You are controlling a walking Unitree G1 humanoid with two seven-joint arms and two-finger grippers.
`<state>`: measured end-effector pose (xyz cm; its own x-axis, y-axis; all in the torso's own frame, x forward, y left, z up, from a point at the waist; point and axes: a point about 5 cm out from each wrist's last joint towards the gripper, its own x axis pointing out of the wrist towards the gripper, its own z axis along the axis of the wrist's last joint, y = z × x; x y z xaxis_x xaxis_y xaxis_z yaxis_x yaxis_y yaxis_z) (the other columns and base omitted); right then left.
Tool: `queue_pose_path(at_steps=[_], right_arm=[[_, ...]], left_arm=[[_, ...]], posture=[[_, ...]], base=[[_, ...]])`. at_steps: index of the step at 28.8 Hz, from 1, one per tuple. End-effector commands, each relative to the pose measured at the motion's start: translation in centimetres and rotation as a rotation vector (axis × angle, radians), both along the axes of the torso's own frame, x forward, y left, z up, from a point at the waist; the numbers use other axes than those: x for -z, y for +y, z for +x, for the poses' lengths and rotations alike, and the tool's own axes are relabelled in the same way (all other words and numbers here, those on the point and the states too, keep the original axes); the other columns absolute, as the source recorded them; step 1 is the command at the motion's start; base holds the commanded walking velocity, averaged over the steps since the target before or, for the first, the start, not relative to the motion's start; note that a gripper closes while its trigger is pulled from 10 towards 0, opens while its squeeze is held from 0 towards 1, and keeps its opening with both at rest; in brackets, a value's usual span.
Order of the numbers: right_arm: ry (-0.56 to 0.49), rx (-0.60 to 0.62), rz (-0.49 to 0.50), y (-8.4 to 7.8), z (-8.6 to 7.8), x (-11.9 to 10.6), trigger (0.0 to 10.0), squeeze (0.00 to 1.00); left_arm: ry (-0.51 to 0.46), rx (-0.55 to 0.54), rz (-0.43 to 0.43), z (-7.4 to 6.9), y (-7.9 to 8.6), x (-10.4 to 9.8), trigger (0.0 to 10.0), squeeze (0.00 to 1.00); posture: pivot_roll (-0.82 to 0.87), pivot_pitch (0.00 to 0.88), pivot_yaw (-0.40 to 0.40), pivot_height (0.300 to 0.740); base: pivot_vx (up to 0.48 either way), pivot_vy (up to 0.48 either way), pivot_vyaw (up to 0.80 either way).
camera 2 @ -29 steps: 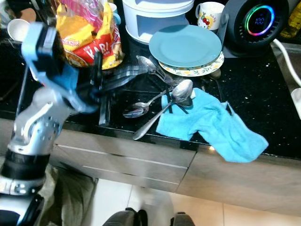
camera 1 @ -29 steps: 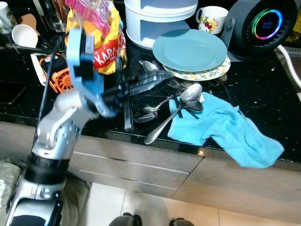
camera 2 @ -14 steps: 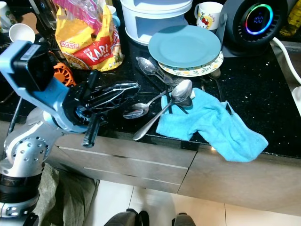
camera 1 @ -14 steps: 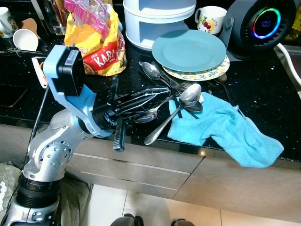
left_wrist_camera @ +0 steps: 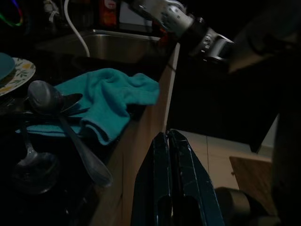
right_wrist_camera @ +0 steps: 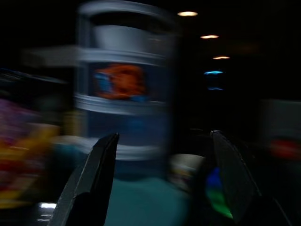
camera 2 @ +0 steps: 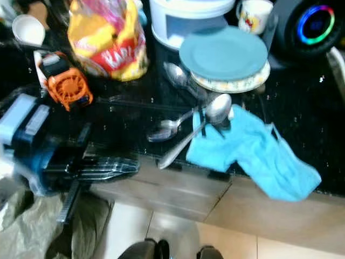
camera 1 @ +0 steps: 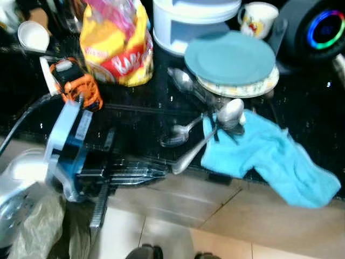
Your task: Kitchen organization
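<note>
Left tool (camera 1: 153, 174), fingers pressed together & empty, hangs lower left off black bench (camera 1: 302, 108); right tool (right_wrist_camera: 162, 181) spread. Next, prob.: reach long steel spoon (camera 1: 207, 135) w/ tool opened.

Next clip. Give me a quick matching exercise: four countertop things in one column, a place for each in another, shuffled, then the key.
Things:
1. towel
2. blue plate
3. snack bag
4. mug

Places:
A. behind the plates
B. draped over the counter edge
C. stacked on a patterned plate
D. standing left of the white container

Pairs: 1-B, 2-C, 3-D, 4-A
</note>
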<state>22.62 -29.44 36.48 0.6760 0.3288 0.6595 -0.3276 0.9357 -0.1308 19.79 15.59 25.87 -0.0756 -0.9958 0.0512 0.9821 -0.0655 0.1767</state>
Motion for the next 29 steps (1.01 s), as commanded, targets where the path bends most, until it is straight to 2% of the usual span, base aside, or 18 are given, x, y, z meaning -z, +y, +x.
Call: queue_pose_path(at_steps=[1,3,4,5,7,8,9,10,11,13,15,16,18,21,25,26,27,29], right_arm=[[0.017,-0.122,0.001,1.1,-0.3,0.0,10.0,0.0],[0.071,-0.336,-0.028,2.9,-0.5,0.8,10.0,0.0],[0.132,-0.455,-0.088,4.1,-0.5,2.0,10.0,0.0],[0.147,-0.477,-0.101,4.3,-0.5,2.2,10.0,0.0],[0.271,-0.523,-0.115,5.5,0.7,3.8,10.0,0.05],[0.271,-0.523,-0.115,5.5,0.7,3.8,10.0,0.05],[0.411,-0.56,-0.131,7.4,2.3,6.1,10.0,1.0],[0.452,-0.568,-0.138,8.2,2.9,6.9,10.0,1.0],[0.452,-0.568,-0.138,8.2,2.9,6.9,10.0,1.0],[0.56,-0.577,-0.13,9.8,4.5,8.7,10.0,1.0],[0.583,-0.574,-0.133,10.3,5.0,9.0,10.0,1.0],[0.6,-0.53,-0.117,10.6,6.1,9.0,10.0,1.0],[0.602,-0.5,-0.102,10.6,6.7,8.9,10.0,1.0],[0.572,-0.465,0.011,9.8,8.0,7.4,10.0,1.0],[0.553,-0.453,0.019,8.7,8.0,6.4,10.0,1.0],[0.53,-0.471,-0.01,7.7,7.4,5.8,10.0,0.56],[0.518,-0.498,-0.023,7.2,6.8,5.5,10.0,0.0],[0.511,-0.516,-0.031,6.8,6.4,5.3,10.0,0.0]], left_arm=[[0.002,0.026,0.042,-0.7,0.3,-0.1,10.0,0.0],[0.016,0.027,0.068,-1.3,0.5,0.2,10.0,0.0],[0.028,0.027,0.08,-1.6,0.6,0.4,10.0,0.0],[0.03,0.027,0.084,-1.7,0.6,0.5,10.0,0.0],[0.037,0.022,0.104,-1.8,0.6,0.8,10.0,0.0],[0.037,0.022,0.104,-1.8,0.6,0.8,10.0,0.0],[0.038,0.008,0.113,-1.9,0.5,0.9,10.0,0.0],[0.033,0.001,0.111,-1.8,0.4,0.9,10.0,0.0],[0.033,0.001,0.111,-1.8,0.4,0.9,10.0,0.0],[0.022,-0.031,0.106,-1.4,0.3,0.9,10.0,0.0],[0.016,-0.04,0.111,-1.3,0.3,0.9,10.0,0.0],[0.01,-0.052,0.115,-1.1,0.2,1.0,10.0,0.0],[0.01,-0.057,0.115,-1.0,0.1,1.0,10.0,0.0],[0.004,-0.06,0.114,-1.0,0.0,0.9,10.0,0.0],[-0.002,-0.055,0.109,-1.0,-0.1,0.8,10.0,0.0],[-0.001,-0.049,0.109,-1.1,-0.1,0.7,10.0,0.0],[0.001,-0.047,0.109,-1.1,-0.1,0.8,10.0,0.0],[0.002,-0.046,0.11,-1.1,-0.1,0.8,10.0,0.0]], posture=[[0.07,0.155,0.01,0.74],[0.07,0.155,0.008,0.74],[0.07,0.157,0.005,0.74],[0.07,0.157,0.005,0.74],[0.07,0.161,0.002,0.74],[0.07,0.161,0.002,0.74],[0.07,0.164,-0.003,0.74],[0.07,0.164,-0.003,0.74],[0.07,0.164,-0.003,0.74],[0.07,0.168,-0.006,0.74],[0.08,0.168,-0.008,0.74],[0.07,0.17,-0.008,0.74],[0.07,0.17,-0.008,0.74],[0.08,0.172,-0.014,0.74],[0.08,0.173,-0.02,0.74],[0.08,0.173,-0.02,0.74],[0.07,0.176,-0.021,0.74],[0.07,0.176,-0.021,0.74]], base=[[0.0,0.0,0.0],[0.0,0.0,0.0],[0.0,0.0,0.0],[0.0,0.0,0.0],[0.0,0.0,0.0],[0.0,0.0,0.0],[0.0,0.0,0.0],[0.0,0.0,0.0],[0.0,0.0,0.0],[0.0,0.0,0.0],[0.0,0.0,0.0],[0.0,0.0,0.0],[0.0,0.0,0.0],[0.0,0.0,0.0],[0.0,0.0,0.0],[0.0,0.0,0.0],[0.0,0.0,0.0],[0.0,0.0,0.0]])
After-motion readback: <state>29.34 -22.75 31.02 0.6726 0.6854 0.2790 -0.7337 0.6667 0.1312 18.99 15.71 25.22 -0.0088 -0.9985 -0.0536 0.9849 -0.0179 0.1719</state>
